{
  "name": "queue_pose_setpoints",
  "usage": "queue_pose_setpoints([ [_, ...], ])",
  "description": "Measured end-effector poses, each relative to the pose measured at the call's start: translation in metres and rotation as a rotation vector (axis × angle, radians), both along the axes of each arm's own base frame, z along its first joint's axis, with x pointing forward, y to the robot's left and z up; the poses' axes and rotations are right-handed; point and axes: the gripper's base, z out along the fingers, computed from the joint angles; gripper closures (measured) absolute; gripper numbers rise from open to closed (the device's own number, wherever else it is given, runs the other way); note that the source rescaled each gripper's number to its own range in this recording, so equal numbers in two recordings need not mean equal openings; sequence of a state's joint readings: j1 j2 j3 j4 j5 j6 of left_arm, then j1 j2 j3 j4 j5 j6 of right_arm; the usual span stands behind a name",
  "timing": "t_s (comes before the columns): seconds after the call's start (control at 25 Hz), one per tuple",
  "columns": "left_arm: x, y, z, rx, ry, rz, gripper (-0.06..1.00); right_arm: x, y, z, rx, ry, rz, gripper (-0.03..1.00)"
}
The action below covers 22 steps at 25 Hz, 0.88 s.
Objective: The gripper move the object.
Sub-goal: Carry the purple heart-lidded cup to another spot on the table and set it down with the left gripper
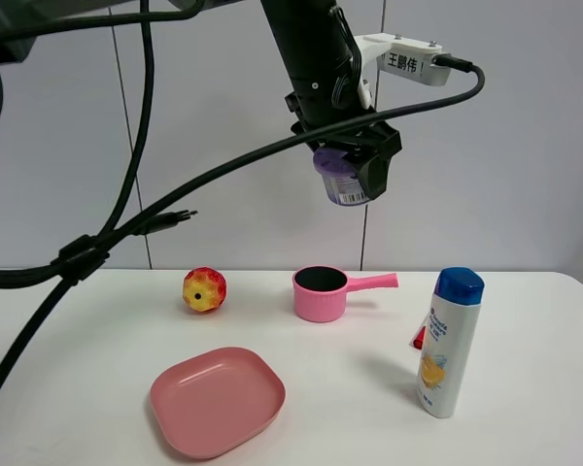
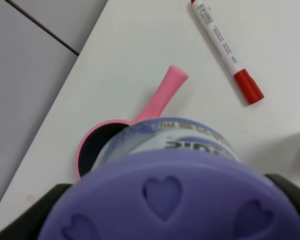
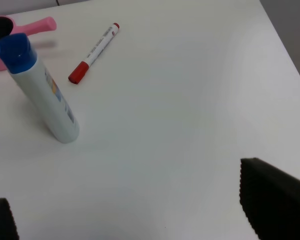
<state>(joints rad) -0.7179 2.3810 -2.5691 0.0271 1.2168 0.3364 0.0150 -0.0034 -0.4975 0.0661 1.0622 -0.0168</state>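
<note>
My left gripper (image 1: 356,167), a black clamp on a black cabled arm with a white label tag (image 1: 408,62), is shut on the small round tub (image 1: 340,181). It holds the tub high in the air, above the pink saucepan (image 1: 321,293). The tub has a lilac lid, clear sides and a barcode label. In the left wrist view the lid with heart-shaped slots (image 2: 165,200) fills the foreground, and the saucepan (image 2: 157,97) lies below it. My right gripper (image 3: 125,212) is open and empty over bare white table, with both black fingers (image 3: 275,205) showing.
A red-yellow ball (image 1: 204,289) lies left of the saucepan. A pink plate (image 1: 217,400) sits at the front. A white bottle with a blue cap (image 1: 449,342) stands at the right, also in the right wrist view (image 3: 42,92). A red-capped marker (image 3: 92,52) lies behind it.
</note>
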Motion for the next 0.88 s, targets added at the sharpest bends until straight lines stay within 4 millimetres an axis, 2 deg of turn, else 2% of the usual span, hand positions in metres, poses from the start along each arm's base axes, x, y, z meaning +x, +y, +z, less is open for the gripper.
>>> queue_pose_setpoints([
  [0.52,-0.007,-0.008,0.0,-0.005,0.0,-0.02,0.94,0.0,0.0,0.0,0.0,0.0,0.0,-0.03],
  [0.88,-0.012,-0.029,0.009,-0.088,-0.12,-0.084,0.94,0.0,0.0,0.0,0.0,0.0,0.0,-0.03],
])
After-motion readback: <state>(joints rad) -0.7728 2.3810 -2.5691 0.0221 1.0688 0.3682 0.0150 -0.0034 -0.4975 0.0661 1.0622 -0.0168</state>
